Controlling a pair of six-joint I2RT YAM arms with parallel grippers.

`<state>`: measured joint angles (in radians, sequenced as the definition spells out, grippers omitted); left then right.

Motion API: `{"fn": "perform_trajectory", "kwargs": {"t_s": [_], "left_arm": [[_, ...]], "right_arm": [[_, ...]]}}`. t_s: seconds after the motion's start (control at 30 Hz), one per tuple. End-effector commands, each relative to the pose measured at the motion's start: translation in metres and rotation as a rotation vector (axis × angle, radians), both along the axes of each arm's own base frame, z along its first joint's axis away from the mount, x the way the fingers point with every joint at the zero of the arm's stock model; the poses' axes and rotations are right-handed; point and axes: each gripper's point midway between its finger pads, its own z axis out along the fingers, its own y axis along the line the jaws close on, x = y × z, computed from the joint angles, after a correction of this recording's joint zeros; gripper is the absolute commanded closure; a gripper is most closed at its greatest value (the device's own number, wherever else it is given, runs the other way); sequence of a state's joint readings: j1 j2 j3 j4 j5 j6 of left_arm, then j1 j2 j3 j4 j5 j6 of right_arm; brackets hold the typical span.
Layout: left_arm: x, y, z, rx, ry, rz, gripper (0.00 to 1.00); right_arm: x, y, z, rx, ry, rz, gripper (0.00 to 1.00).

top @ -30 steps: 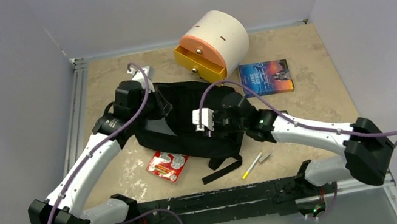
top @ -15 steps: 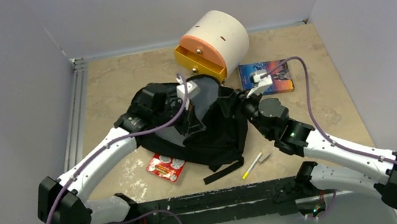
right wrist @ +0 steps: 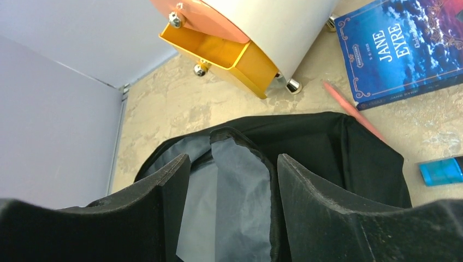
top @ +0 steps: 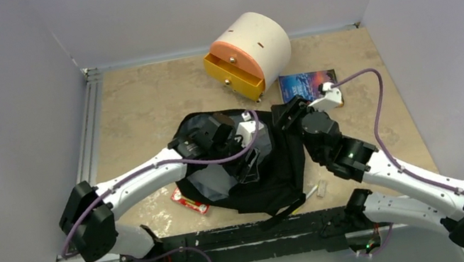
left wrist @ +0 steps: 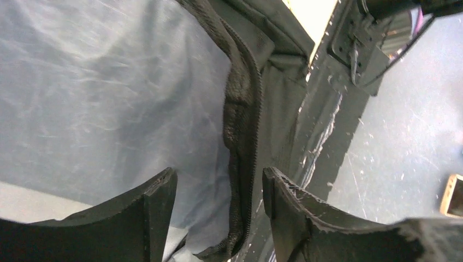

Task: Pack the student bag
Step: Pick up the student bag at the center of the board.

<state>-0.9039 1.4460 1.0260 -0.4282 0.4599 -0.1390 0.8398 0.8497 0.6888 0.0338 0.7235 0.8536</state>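
Note:
The student bag [top: 274, 181] is a soft black backpack lying mid-table, its mouth open on blue-grey lining [top: 213, 181]. My left gripper [top: 247, 161] reaches into that mouth. In the left wrist view the left gripper [left wrist: 218, 177] is open, and the bag's zip edge [left wrist: 240, 109] runs between the jaws without touching either. My right gripper [top: 282, 116] hovers at the bag's far right edge. In the right wrist view the right gripper [right wrist: 233, 161] is open and empty above the student bag [right wrist: 327, 142] and its lining [right wrist: 240, 196].
A cream drawer box [top: 254, 48] with an open yellow drawer [right wrist: 218, 49] stands at the back. Right of the bag lie a blue book [top: 307, 83], a pink pencil [right wrist: 355, 112] and a small blue item [right wrist: 442, 169]. A red packet [top: 188, 202] and a pen [top: 315, 190] lie by the bag's near edge.
My left gripper has opened and let go of the bag's edge. The bag has shifted nearer and rightward, mouth spread. My right gripper opened and moved to the bag's far right edge.

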Motion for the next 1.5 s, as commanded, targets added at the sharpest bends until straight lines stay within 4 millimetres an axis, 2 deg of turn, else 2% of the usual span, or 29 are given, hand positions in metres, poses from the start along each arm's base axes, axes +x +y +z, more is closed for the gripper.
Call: {"fn": "perform_trajectory", "kwargs": {"t_s": [0.0, 0.07, 0.2, 0.3, 0.47, 0.53, 0.6, 0.67, 0.77, 0.97, 1.07, 1.2, 1.27, 1.33, 1.4, 1.47], "left_arm": [[0.032, -0.008, 0.058, -0.105, -0.141, 0.143, 0.39], [0.037, -0.006, 0.075, -0.14, -0.176, 0.181, 0.36], [0.045, 0.008, 0.104, -0.213, -0.22, 0.262, 0.31], [0.064, 0.034, 0.115, -0.254, -0.216, 0.379, 0.31], [0.11, 0.108, 0.093, -0.117, -0.181, 0.778, 0.3], [0.124, 0.137, 0.08, -0.029, -0.188, 0.922, 0.24], [0.132, 0.159, 0.069, 0.058, -0.18, 1.005, 0.22], [0.135, 0.172, 0.055, 0.152, -0.17, 1.044, 0.19], [0.136, 0.18, 0.036, 0.246, -0.155, 1.046, 0.17], [0.139, 0.198, 0.002, 0.403, -0.136, 1.083, 0.15], [0.143, 0.211, -0.01, 0.482, -0.131, 1.121, 0.13], [0.147, 0.226, -0.021, 0.576, -0.132, 1.157, 0.13], [0.149, 0.229, -0.021, 0.588, -0.129, 1.173, 0.13], [0.154, 0.225, -0.009, 0.538, -0.146, 1.179, 0.14], [0.159, 0.215, 0.01, 0.435, -0.182, 1.154, 0.14], [0.161, 0.196, 0.035, 0.291, -0.212, 1.079, 0.14]], "right_arm": [[0.0, 0.006, 0.011, 0.026, 0.019, 0.012, 0.38], [0.0, 0.017, 0.009, 0.02, 0.029, 0.064, 0.41], [-0.003, 0.045, 0.005, 0.008, 0.041, 0.2, 0.42], [-0.004, 0.065, -0.004, -0.014, 0.078, 0.285, 0.41], [-0.008, 0.108, -0.01, -0.078, 0.078, 0.504, 0.52], [-0.011, 0.125, -0.018, -0.12, 0.085, 0.602, 0.58], [-0.009, 0.129, -0.042, -0.168, 0.173, 0.608, 0.62], [-0.003, 0.12, -0.068, -0.221, 0.273, 0.535, 0.65], [-0.001, 0.105, -0.099, -0.26, 0.389, 0.437, 0.66], [0.0, 0.09, -0.132, -0.32, 0.468, 0.355, 0.64], [-0.001, 0.087, -0.142, -0.337, 0.489, 0.346, 0.64], [-0.002, 0.089, -0.141, -0.326, 0.476, 0.359, 0.64], [-0.001, 0.09, -0.137, -0.319, 0.463, 0.366, 0.64], [-0.001, 0.093, -0.133, -0.314, 0.447, 0.381, 0.63], [-0.001, 0.096, -0.129, -0.304, 0.432, 0.401, 0.63], [-0.001, 0.103, -0.12, -0.283, 0.399, 0.435, 0.62]]}}
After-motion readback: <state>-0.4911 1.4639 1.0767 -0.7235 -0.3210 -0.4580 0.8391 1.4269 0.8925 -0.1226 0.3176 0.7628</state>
